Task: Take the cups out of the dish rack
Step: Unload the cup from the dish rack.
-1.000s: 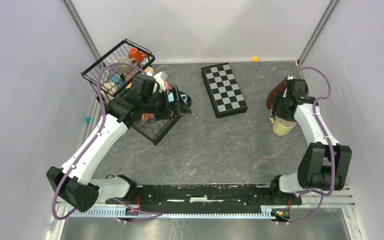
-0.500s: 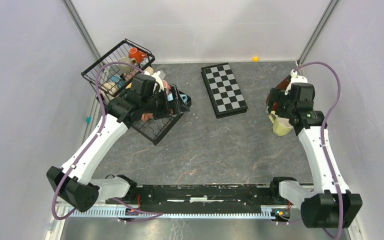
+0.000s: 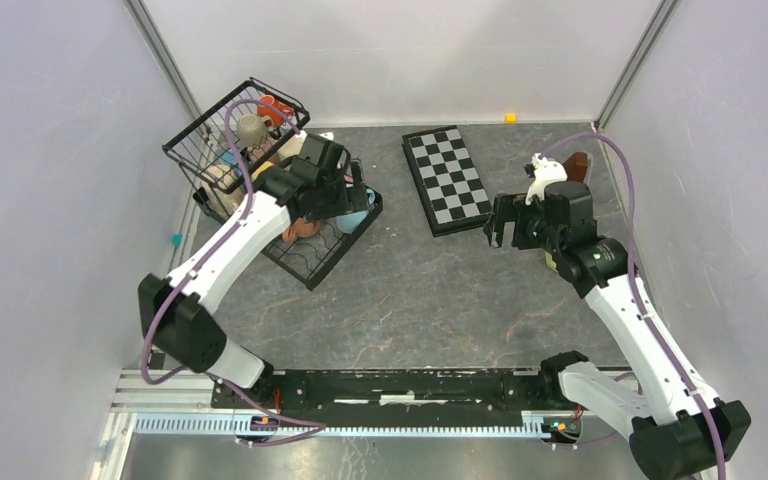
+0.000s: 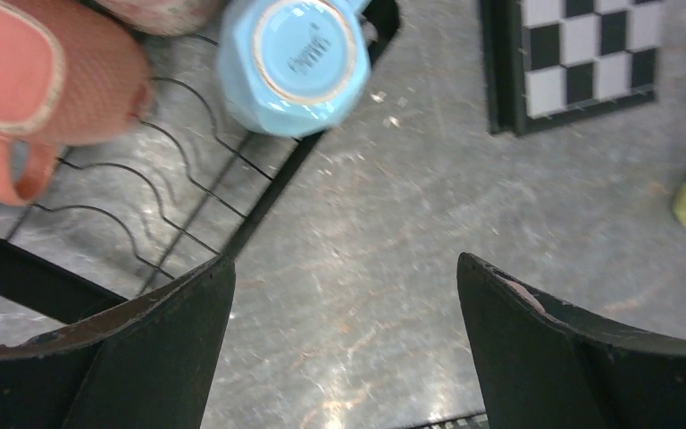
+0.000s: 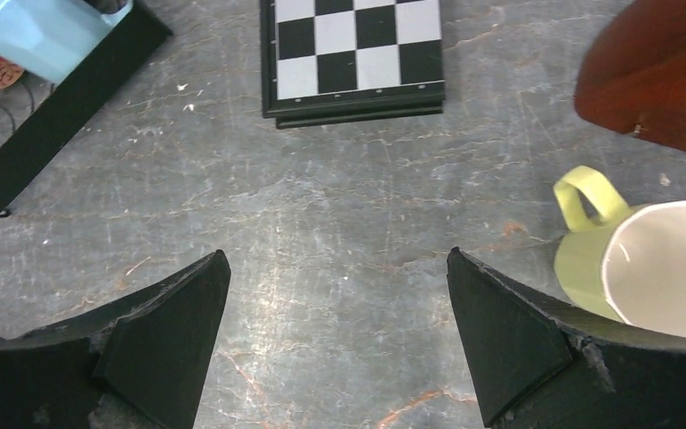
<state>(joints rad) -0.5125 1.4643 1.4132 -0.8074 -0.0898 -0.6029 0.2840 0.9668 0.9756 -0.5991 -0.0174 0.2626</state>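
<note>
The left hand point(image 4: 344, 264) is spread wide, empty; just ahead of it an upturned light blue ceramic mug point(image 4: 293, 63) sits in the black wire dish rack point(image 3: 305, 262) (salmon mug point(image 4: 54, 80) alongside); the right hand point(image 5: 335, 259) is spread, empty, a yellow-green mug point(image 5: 643, 268) upright beside it on the grey marbled surface point(image 5: 348, 179); pale walls point(image 3: 50, 200).

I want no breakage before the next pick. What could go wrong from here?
1. The blue cup sits upside down at the rack's edge; the open left gripper could nudge it off onto the table.
2. The pink cup lies close beside it, so a finger might catch it.
3. The yellow cup stands close to the open right gripper; a careless swing could knock it over.
</note>
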